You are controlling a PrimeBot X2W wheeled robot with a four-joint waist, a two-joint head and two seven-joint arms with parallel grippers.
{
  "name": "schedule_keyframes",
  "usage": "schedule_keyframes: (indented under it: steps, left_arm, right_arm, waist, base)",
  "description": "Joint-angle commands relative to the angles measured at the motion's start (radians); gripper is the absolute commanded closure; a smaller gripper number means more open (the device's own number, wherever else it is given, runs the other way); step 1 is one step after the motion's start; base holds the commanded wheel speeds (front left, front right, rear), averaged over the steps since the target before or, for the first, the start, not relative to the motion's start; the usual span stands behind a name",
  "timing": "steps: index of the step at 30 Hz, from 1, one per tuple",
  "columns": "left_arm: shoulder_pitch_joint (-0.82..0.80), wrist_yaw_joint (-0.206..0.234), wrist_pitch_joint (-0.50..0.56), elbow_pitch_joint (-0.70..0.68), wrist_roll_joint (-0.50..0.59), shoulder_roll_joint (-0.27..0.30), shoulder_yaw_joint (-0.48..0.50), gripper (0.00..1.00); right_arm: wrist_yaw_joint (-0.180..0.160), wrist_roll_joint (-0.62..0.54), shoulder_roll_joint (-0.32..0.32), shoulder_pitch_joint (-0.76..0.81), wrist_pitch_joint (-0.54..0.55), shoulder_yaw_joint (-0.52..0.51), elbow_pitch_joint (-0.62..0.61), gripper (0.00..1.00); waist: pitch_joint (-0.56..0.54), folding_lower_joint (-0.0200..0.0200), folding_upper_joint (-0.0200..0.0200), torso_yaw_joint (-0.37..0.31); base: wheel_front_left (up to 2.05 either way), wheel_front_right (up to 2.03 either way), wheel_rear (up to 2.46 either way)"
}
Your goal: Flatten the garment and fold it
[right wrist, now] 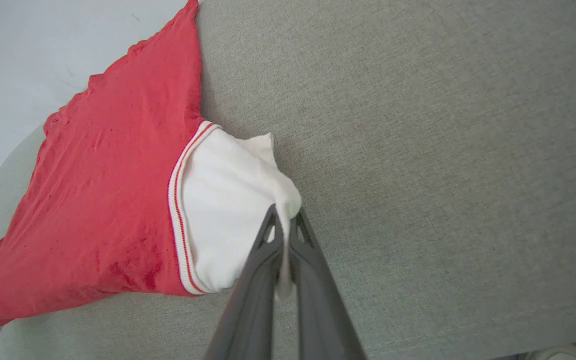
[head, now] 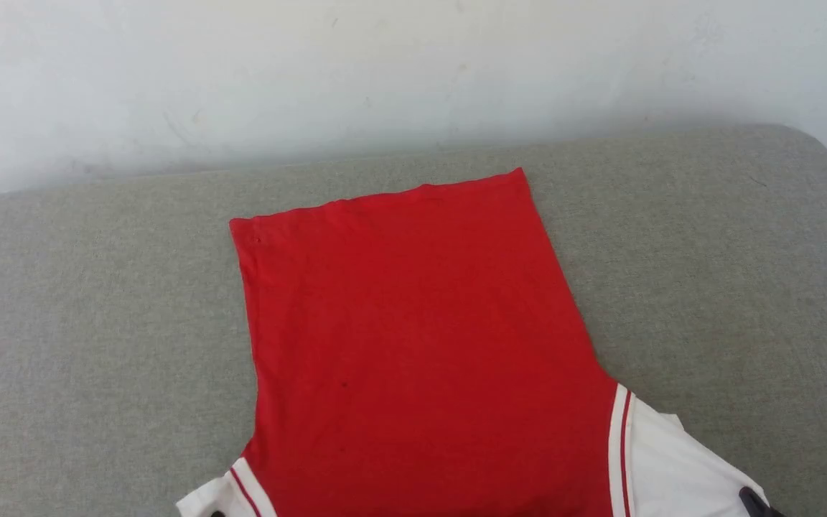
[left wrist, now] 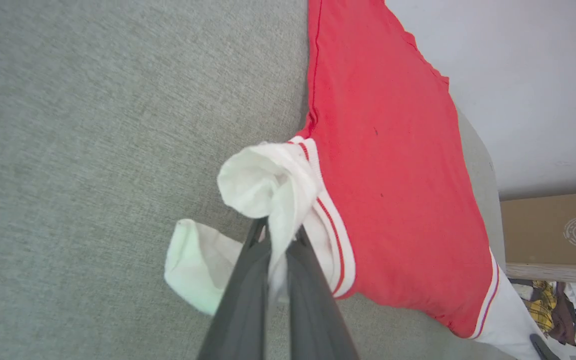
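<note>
The red garment lies spread on the grey surface with its hem at the far side and a plain red face up; no lettering shows. Its white sleeves reach the head view's bottom edge. In the left wrist view my left gripper is shut on the bunched white left sleeve, beside the striped trim. In the right wrist view my right gripper is shut on the edge of the white right sleeve. A dark fingertip of the right gripper peeks over that sleeve in the head view.
A grey fabric-covered table bears the shirt, with a white wall right behind it. The table's rounded far right corner is close. A cardboard box and some clutter stand beyond the table's edge.
</note>
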Motion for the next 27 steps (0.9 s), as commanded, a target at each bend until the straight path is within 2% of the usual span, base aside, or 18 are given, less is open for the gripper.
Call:
schedule_keyframes:
  steps: [1, 2, 3, 4, 5, 7, 12, 16, 19, 23, 27]
  left_arm:
    - [-0.013, 0.005, -0.007, -0.004, 0.012, -0.004, 0.002, 1.00]
    - [-0.024, 0.009, -0.009, -0.004, 0.021, -0.009, -0.006, 1.00]
    - [-0.038, 0.017, -0.017, -0.002, 0.028, -0.019, -0.008, 1.00]
    - [-0.052, 0.021, -0.022, 0.001, 0.033, -0.029, -0.012, 1.00]
    - [-0.078, 0.023, -0.014, 0.009, 0.046, -0.034, -0.032, 1.00]
    - [-0.101, 0.027, -0.013, 0.014, 0.056, -0.041, -0.044, 1.00]
    - [-0.144, 0.028, -0.019, 0.010, 0.082, -0.049, -0.060, 1.00]
    - [-0.198, 0.024, -0.028, 0.002, 0.110, -0.056, -0.071, 1.00]
    - [-0.245, 0.015, -0.028, -0.002, 0.129, -0.057, -0.083, 1.00]
    - [-0.299, -0.004, -0.028, -0.004, 0.147, -0.066, -0.102, 1.00]
    - [-0.346, -0.023, -0.030, 0.001, 0.159, -0.081, -0.119, 1.00]
  right_arm:
    - [-0.001, -0.004, 0.003, -0.002, -0.006, 0.000, 0.001, 1.00]
    - [-0.001, -0.008, 0.003, -0.007, -0.011, 0.003, 0.010, 1.00]
    - [-0.001, -0.018, 0.003, -0.013, -0.017, 0.006, 0.021, 0.87]
    - [-0.001, -0.031, 0.003, -0.018, -0.022, 0.005, 0.034, 0.17]
    - [-0.001, -0.056, 0.003, -0.032, -0.017, 0.005, 0.060, 0.00]
    - [-0.001, -0.082, 0.001, -0.068, -0.012, 0.008, 0.056, 0.00]
    - [-0.001, -0.140, -0.056, -0.199, 0.008, 0.022, -0.009, 0.00]
    - [-0.001, -0.193, -0.121, -0.415, 0.019, 0.026, -0.076, 0.00]
    - [-0.001, -0.227, -0.151, -0.597, 0.054, 0.054, -0.074, 0.00]
    - [-0.001, -0.289, -0.182, -0.828, 0.118, 0.105, 0.005, 0.00]
    - [-0.001, -0.343, -0.217, -1.008, 0.171, 0.163, 0.159, 0.00]
  waist:
    - [0.000, 0.0001, 0.0000, 0.001]
    - [0.000, 0.0001, 0.0000, 0.002]
    - [0.002, 0.0001, 0.0000, 0.004]
    - [0.004, 0.0001, 0.0000, 0.007]
    - [0.011, 0.0001, 0.0000, 0.013]
    - [0.025, 0.0001, 0.0000, 0.018]
    - [0.075, 0.0001, 0.0000, 0.036]
    - [0.148, 0.0001, 0.0000, 0.072]
    - [0.205, 0.0001, 0.0000, 0.106]
    - [0.284, 0.0001, 0.0000, 0.153]
    - [0.357, 0.0001, 0.0000, 0.197]
  base:
    - [0.00, 0.00, 0.00]
    - [0.00, 0.00, 0.00]
    - [0.00, 0.00, 0.00]
    - [0.00, 0.00, 0.00]
    - [0.00, 0.00, 0.00]
    - [0.00, 0.00, 0.00]
    - [0.00, 0.00, 0.00]
    - [0.00, 0.00, 0.00]
    - [0.00, 0.00, 0.00]
    - [0.00, 0.00, 0.00]
    - [0.00, 0.00, 0.00]
